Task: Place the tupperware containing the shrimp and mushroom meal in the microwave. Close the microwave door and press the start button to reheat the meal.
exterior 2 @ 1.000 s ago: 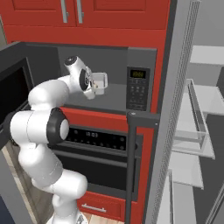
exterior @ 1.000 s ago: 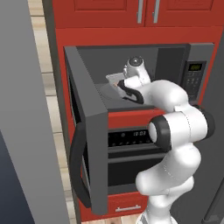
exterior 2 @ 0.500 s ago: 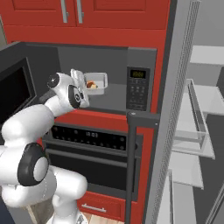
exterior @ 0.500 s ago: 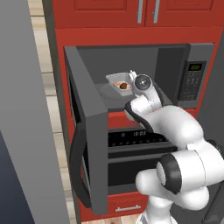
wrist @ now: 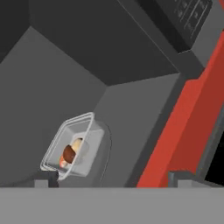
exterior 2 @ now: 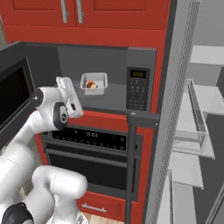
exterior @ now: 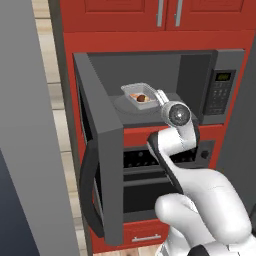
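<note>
In the left base view, we see the tupperware now sitting on the floor of the microwave, a little above the frame's centre, with the shrimp and mushroom meal showing orange and brown inside it. A second ago the hand was deep in the cavity over the tray; now it has drawn back toward the opening, just right of the tray and no longer touching it. The microwave door hangs wide open at left of centre.

In the right base view, we find the tray in the upper middle, resting alone on the cavity floor, and the hand has come out to the upper left, in front of the opening (its fingers spread, with nothing between them). The keypad panel stands to the right of the tray.

In the hand view, the tray lies at lower left, its near corner right by the left of the two finger tips at the bottom edge, which stand wide apart.

We judge the placing done; what remains is swinging the door shut and pressing start.
</note>
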